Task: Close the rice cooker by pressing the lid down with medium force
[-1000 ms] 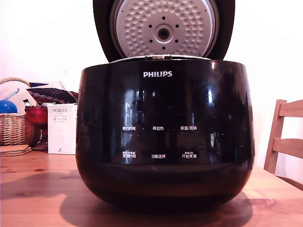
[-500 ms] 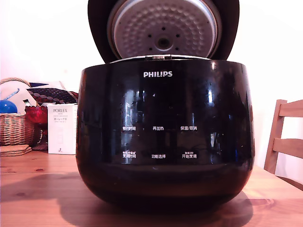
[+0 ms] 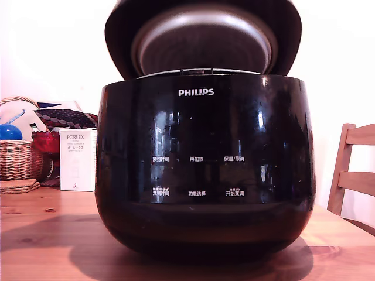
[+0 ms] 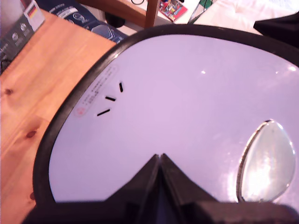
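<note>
At the desk's (image 3: pixel 41 234) far left edge in the exterior view sits a wicker basket (image 3: pixel 17 158) with a blue ball (image 3: pixel 9 132) in it, then a red glass dish (image 3: pixel 44 142) and a white box (image 3: pixel 77 159) printed PORLEX, all close together near the back edge. The rice cooker (image 3: pixel 205 170) stands in the middle of the desk toward the front edge, filling most of that view, its PHILIPS logo and white button labels facing the camera. The lid (image 3: pixel 202 41) is hinged at the back of the cooker and leans forward over the pot, only partly down; a gap shows between its front rim and the pot's rim, and its pale inner plate is dim and blurred. At the exterior view's right edge part of a wooden chair (image 3: pixel 351 170) stands beyond the desk. The arm does not appear in the exterior view. In the wrist view the end effector (image 4: pixel 160 158) has its two dark fingers brought together to a point, with nothing between them, and the tips lie against the lid's glossy outer top, between three short black slots (image 4: pixel 110 99) and a clear oval window (image 4: pixel 266 161). The bare wood of the desk shows beside the lid's black rim.
</note>
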`<action>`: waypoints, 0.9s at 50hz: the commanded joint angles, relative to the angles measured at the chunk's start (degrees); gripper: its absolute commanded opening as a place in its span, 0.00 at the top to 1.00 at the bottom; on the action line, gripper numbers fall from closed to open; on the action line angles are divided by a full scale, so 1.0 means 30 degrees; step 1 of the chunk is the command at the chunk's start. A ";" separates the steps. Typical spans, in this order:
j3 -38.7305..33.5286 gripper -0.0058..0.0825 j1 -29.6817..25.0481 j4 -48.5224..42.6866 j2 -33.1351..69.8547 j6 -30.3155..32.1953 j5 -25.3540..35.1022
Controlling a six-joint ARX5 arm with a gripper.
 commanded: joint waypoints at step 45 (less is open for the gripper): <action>-0.5778 0.96 0.0444 -0.0160 -0.2936 -0.0051 0.1763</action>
